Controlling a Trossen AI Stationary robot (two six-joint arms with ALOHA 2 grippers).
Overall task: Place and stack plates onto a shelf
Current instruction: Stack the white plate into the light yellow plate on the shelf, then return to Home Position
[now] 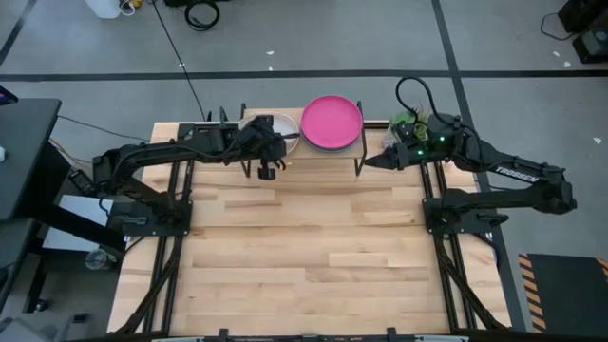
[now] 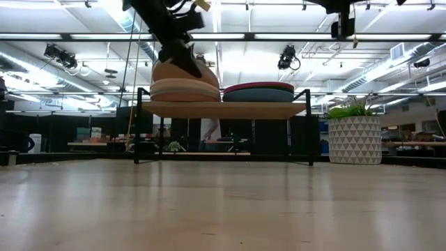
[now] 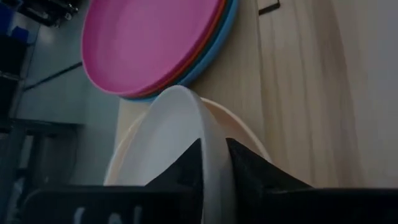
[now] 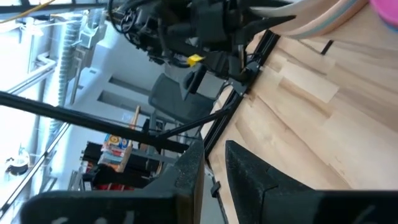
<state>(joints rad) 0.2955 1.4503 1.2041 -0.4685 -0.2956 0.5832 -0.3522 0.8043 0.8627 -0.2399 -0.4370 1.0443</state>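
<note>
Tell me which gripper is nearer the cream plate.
Left. The left gripper is shut on the cream plate, holding it tilted over the left stack on the shelf. The right gripper waits off the shelf's right end, beyond the magenta plate.

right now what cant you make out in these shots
- Left stack: the left arm covers it in the high view, and the low view shows only edges, so the count and colours are unclear.
- Plates under the magenta plate: hidden in the high view, thin rims elsewhere.
- Right gripper: tiny in the high view; the wrist view shows nothing between its fingers.
</note>
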